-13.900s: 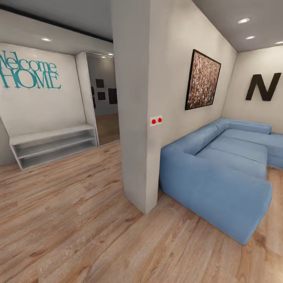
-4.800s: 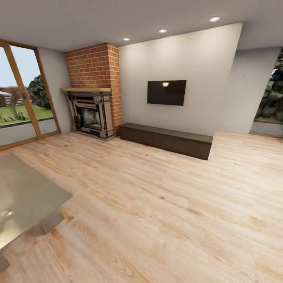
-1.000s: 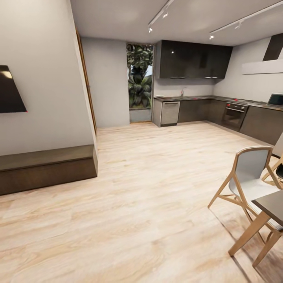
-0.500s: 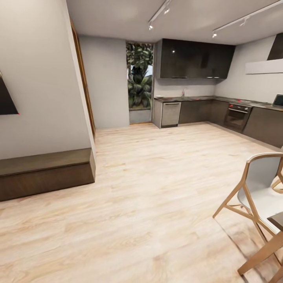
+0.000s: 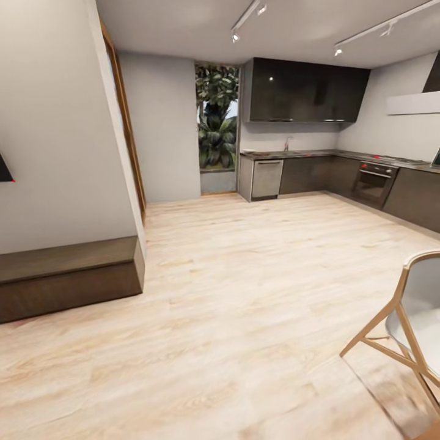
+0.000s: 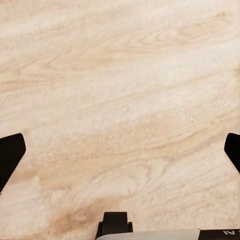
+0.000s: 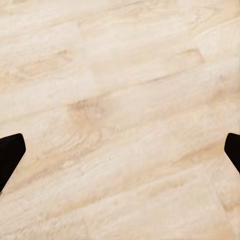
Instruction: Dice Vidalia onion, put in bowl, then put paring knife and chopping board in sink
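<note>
At the far end of the room, the head view takes in the kitchen. A grey countertop (image 5: 318, 153) runs over dark cabinets, and a thin faucet (image 5: 286, 144) rises from it where the sink lies. The onion, chopping board, paring knife and bowl are too far off to make out. My left gripper (image 6: 120, 155) is open above bare wood floor, its dark fingertips (image 6: 10, 156) at the frame's edges. My right gripper (image 7: 120, 155) is open too, over floor planks, nothing between its fingertips (image 7: 10, 152).
A light wooden chair (image 5: 410, 315) stands close at the right. A low dark bench (image 5: 67, 278) runs along the left wall, ending at a wall corner (image 5: 119, 153). Light wood floor (image 5: 244, 275) stretches toward a dishwasher (image 5: 267, 178) and an oven (image 5: 373, 182).
The camera has travelled from a hallway through a living room and now faces the kitchen. In the last second it moved forward; the chair and the wall television slid toward the picture's edges.
</note>
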Robot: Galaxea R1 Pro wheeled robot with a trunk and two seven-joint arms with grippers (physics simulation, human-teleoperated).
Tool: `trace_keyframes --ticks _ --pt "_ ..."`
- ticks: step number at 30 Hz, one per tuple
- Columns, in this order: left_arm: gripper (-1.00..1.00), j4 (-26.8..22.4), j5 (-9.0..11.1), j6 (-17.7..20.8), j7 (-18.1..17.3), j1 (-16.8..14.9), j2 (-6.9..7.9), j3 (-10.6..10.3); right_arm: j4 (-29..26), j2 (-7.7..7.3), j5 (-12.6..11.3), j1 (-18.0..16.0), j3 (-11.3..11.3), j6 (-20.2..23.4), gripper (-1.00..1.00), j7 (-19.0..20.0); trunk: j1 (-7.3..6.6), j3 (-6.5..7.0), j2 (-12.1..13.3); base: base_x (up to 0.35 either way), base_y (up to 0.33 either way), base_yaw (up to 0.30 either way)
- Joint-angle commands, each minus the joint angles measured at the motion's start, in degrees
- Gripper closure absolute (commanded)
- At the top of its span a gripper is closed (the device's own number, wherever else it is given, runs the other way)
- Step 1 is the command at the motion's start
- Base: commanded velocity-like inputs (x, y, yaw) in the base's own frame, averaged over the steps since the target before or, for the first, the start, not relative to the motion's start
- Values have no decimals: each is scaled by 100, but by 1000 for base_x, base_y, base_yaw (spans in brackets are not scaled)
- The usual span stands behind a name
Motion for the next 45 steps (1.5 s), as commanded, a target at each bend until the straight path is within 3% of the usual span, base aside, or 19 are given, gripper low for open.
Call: trace_keyframes --ticks 1,24,45 --pt "-100 4 2 -18 -3 -3 0 1 3 2 2 -2 0 -17 -100 -18 3 -5 -2 324 0 0" --pt "-100 5 -14 -18 -3 -3 0 1 3 2 2 -3 0 -17 -100 -18 3 -5 -2 324 0 -93" --pt "-100 6 -14 -18 -3 -3 0 1 3 2 2 -3 0 -17 -100 -18 3 -5 -2 324 0 -6"
